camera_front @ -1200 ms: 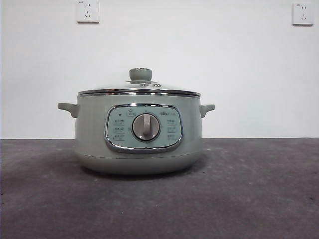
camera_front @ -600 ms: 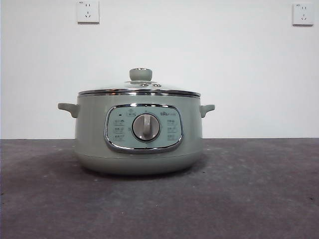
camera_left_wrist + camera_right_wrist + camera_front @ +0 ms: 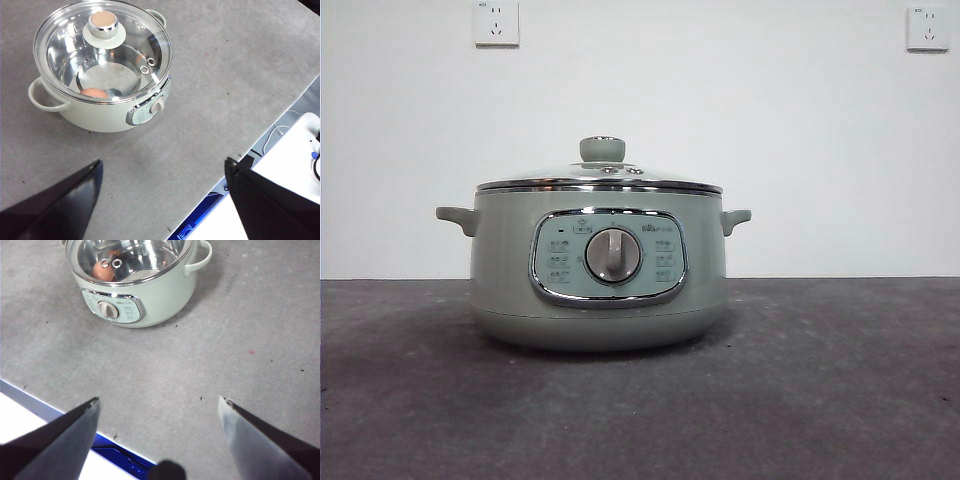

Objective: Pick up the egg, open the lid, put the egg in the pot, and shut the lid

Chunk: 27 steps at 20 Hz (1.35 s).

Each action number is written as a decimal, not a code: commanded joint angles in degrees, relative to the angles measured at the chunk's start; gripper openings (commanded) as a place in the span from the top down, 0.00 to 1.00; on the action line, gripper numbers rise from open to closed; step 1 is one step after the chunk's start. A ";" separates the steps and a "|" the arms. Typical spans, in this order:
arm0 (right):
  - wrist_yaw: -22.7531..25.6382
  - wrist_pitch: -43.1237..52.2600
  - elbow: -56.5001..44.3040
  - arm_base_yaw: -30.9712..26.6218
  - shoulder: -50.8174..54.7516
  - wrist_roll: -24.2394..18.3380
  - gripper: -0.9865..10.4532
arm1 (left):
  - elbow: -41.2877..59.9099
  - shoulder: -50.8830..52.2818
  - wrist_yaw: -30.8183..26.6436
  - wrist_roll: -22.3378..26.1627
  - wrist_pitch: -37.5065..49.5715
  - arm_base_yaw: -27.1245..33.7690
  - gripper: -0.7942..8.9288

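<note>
The sage-green pot (image 3: 600,270) stands in the middle of the grey table, with the glass lid (image 3: 600,178) shut on it. The pot also shows in the left wrist view (image 3: 100,110) and the right wrist view (image 3: 150,295). Through the lid (image 3: 102,50) I see the reddish-brown egg (image 3: 94,93) lying inside the pot; it also shows in the right wrist view (image 3: 103,271). My left gripper (image 3: 160,200) is open and empty, high above the table and away from the pot. My right gripper (image 3: 157,435) is open and empty too, well back from the pot.
The grey table (image 3: 820,400) runs wide around the pot. Its front edge shows in the right wrist view (image 3: 45,410) and in the left wrist view (image 3: 240,160), with white equipment and cables (image 3: 300,145) beyond it. Two wall sockets (image 3: 496,22) are on the back wall.
</note>
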<state>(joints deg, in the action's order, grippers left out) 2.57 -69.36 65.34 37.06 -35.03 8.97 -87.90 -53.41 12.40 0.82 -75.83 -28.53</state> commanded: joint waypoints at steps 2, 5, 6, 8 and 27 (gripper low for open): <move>0.00 0.02 -0.48 0.11 0.00 -0.33 0.70 | 0.24 0.04 -0.02 -0.35 0.22 -0.20 0.67; 0.00 -0.61 -0.48 0.11 0.00 -0.35 0.92 | 0.24 0.04 -0.02 0.66 0.22 -0.20 0.92; 0.02 -0.79 -0.48 0.11 0.00 -0.35 0.92 | 0.24 0.04 -0.02 0.94 0.22 -0.20 0.93; 0.07 -0.96 -0.48 0.11 0.00 -0.04 0.92 | 0.24 0.04 -0.04 0.94 0.22 -0.20 0.92; 0.07 -1.07 -0.48 0.11 0.00 2.40 0.91 | -0.26 -7.26 -2.43 2.25 3.10 0.33 0.92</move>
<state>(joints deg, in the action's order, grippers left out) 2.59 -70.65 65.34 37.06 -35.03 10.76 -87.94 -61.06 9.89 2.61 -73.17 -28.45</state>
